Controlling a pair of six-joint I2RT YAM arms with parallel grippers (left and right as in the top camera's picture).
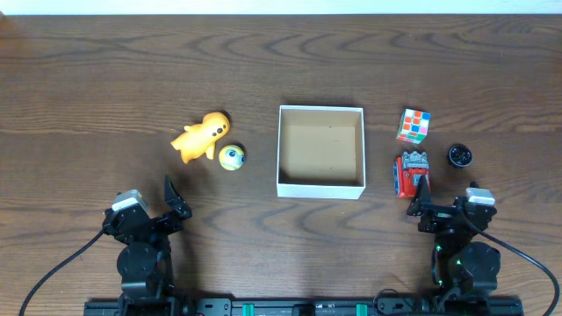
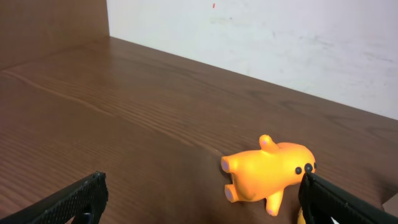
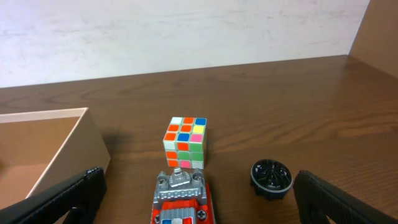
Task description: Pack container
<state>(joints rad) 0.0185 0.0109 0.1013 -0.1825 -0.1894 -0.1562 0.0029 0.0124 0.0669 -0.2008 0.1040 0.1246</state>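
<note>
The container (image 1: pixel 320 188), a square white-walled box with a brown inside, sits open and empty at the table's middle; its corner shows in the right wrist view (image 3: pixel 93 140). Left of it lie an orange animal toy (image 1: pixel 201 136) (image 2: pixel 267 174) and a small yellow-blue ball (image 1: pixel 232 157). Right of it are a colour cube (image 1: pixel 413 125) (image 3: pixel 185 142), a red and grey toy vehicle (image 1: pixel 410 173) (image 3: pixel 182 198) and a black round cap (image 1: pixel 459 155) (image 3: pixel 271 177). My left gripper (image 1: pixel 174 200) (image 2: pixel 202 202) is open and empty, near the orange toy. My right gripper (image 1: pixel 423 200) (image 3: pixel 198 199) is open above the toy vehicle's near end.
The dark wooden table (image 1: pixel 105 79) spreads all round. A pale wall (image 3: pixel 186 31) stands behind its far edge.
</note>
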